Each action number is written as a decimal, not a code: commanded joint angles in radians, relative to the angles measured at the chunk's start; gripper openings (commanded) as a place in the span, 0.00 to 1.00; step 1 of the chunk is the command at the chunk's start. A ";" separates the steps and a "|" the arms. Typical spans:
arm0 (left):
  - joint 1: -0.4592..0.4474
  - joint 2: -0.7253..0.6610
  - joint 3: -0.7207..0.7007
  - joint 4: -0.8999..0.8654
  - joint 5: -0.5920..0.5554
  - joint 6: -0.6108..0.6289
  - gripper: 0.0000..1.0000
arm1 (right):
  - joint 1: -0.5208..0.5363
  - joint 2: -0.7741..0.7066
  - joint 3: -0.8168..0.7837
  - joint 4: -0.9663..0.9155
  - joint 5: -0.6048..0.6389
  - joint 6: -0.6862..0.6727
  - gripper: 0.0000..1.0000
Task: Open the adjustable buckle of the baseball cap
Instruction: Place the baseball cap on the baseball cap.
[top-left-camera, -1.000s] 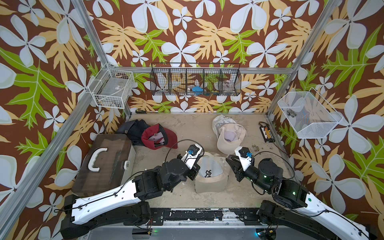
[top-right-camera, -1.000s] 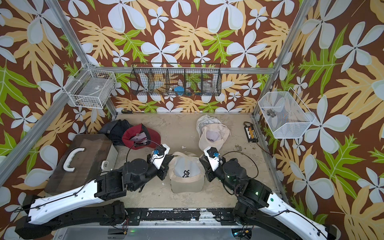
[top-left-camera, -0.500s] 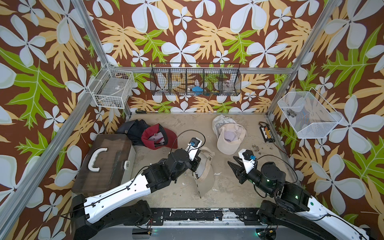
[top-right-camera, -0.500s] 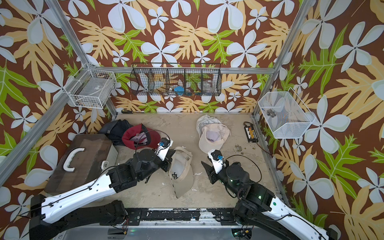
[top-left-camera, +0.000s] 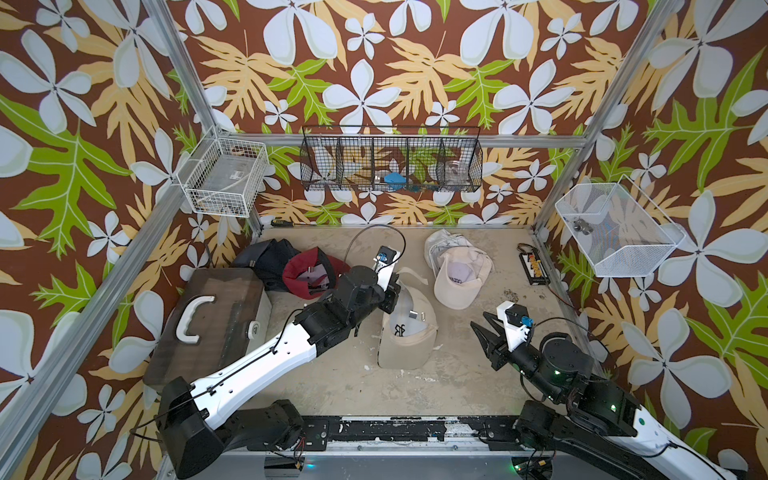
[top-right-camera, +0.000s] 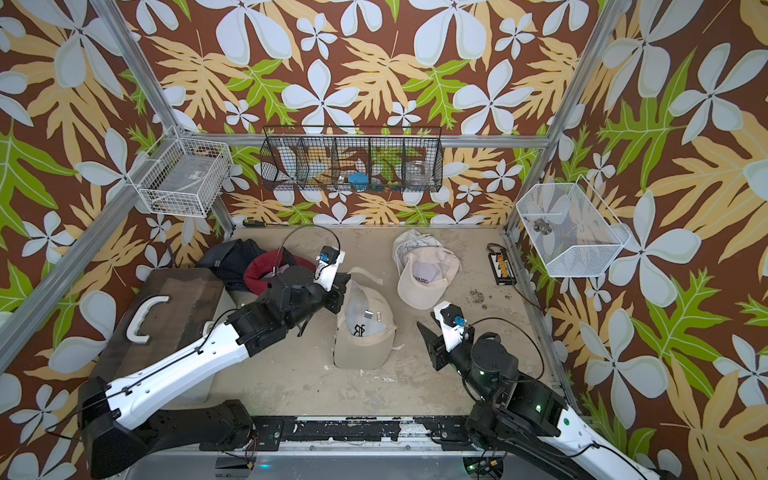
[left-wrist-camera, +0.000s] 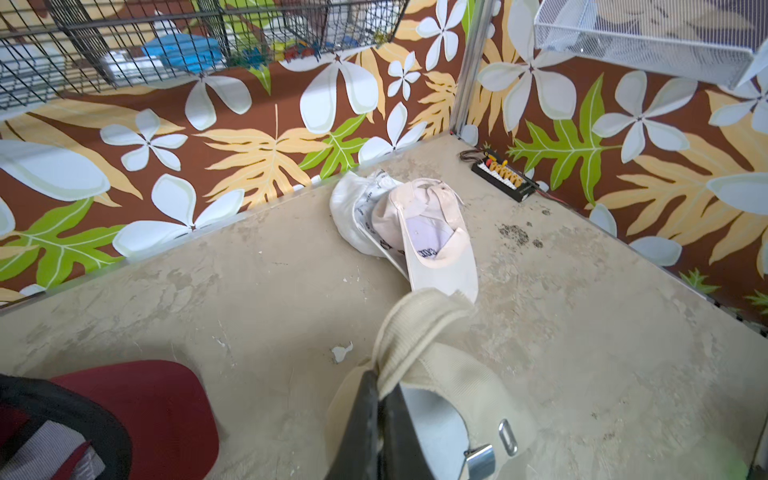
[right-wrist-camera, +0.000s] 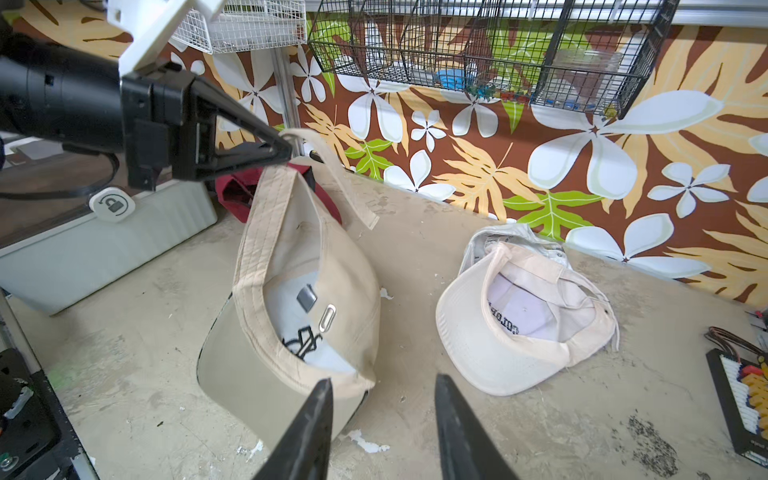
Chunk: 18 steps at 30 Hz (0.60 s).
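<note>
Pinching the tan cap (right-wrist-camera: 332, 266) strap (left-wrist-camera: 415, 316), seen from wrist and top views, left gripper (left-wrist-camera: 377, 381) reaches out; right gripper (right-wrist-camera: 384, 378) hovers open near the cap.

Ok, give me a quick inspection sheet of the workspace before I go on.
Surface: tabletop scuffed, paint flecks, dark crumbs.
Job's things: tan cap upside down; strap end free of buckle.
Clutter: red cap, black cloth item, cream cap, white cap, brown case, connector board.
Grippers: left gripper shut on the strap; right gripper open, empty.
Cables: cable loop over left wrist.
Surroundings: white wire basket, black wire rack, mesh basket, floral walls.
</note>
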 joint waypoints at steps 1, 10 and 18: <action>0.050 0.023 0.060 0.015 0.039 0.033 0.00 | 0.001 -0.023 -0.004 -0.021 -0.009 0.004 0.43; 0.154 0.084 0.189 -0.018 0.080 0.053 0.00 | 0.001 -0.034 -0.009 -0.018 -0.018 0.020 0.43; 0.238 0.102 0.239 -0.024 0.118 0.050 0.00 | 0.001 -0.005 -0.005 -0.022 -0.007 0.024 0.43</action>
